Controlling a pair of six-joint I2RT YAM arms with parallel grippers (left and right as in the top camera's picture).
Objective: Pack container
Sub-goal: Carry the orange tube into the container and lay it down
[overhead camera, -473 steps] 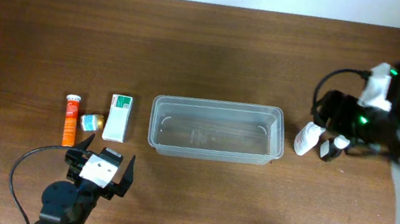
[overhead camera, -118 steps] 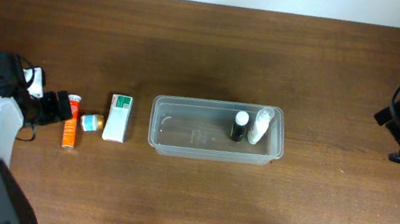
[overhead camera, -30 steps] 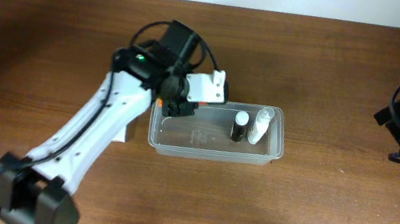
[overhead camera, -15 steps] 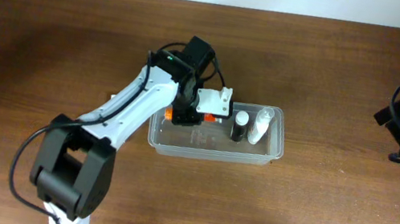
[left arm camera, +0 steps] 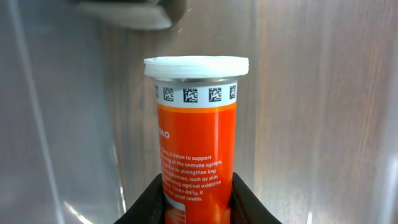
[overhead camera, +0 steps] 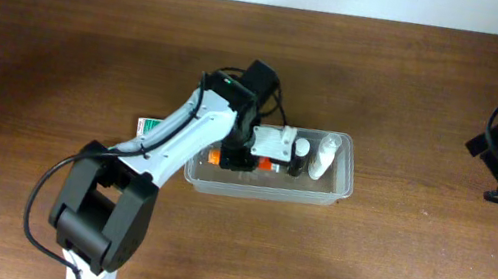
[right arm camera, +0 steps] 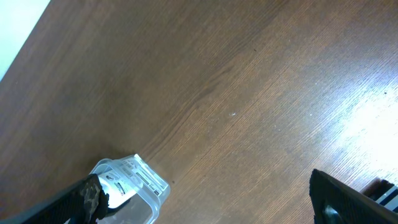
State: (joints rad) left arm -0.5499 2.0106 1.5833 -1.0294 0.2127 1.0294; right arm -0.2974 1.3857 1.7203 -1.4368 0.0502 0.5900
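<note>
A wooden table (overhead camera: 63, 38) seen from above, with two robot arms. The left gripper (left arm camera: 196, 188) pinches an orange tube (left arm camera: 196, 137) with a white cap. Its two black fingers (left arm camera: 149, 200) press against the tube's lower sides. In the wrist view the tube points away from the gripper, cap farthest out, with a ring of small square codes just under the cap. Clear plastic and wood grain show behind the tube, and a blurred pale shape lies beyond the cap.

From above, this gripper is over the left half of the container (overhead camera: 348, 182), a clear tub in the middle of the table. Whether the tube touches the tub's floor cannot be told. Just past the gripper, in the tub's right half, stand a black bottle (overhead camera: 298, 158) with a white cap and a white bottle (overhead camera: 324, 156), side by side. Behind the gripper, outside the tub and mostly hidden under the arm, lies a white-and-green carton (overhead camera: 147, 127).

The right gripper (right arm camera: 214, 208) is well apart from the tub, at the table's right edge. Its fingers (right arm camera: 84, 200) are spread wide and hold nothing. One corner of the tub shows ahead of it, next to its left finger.
</note>
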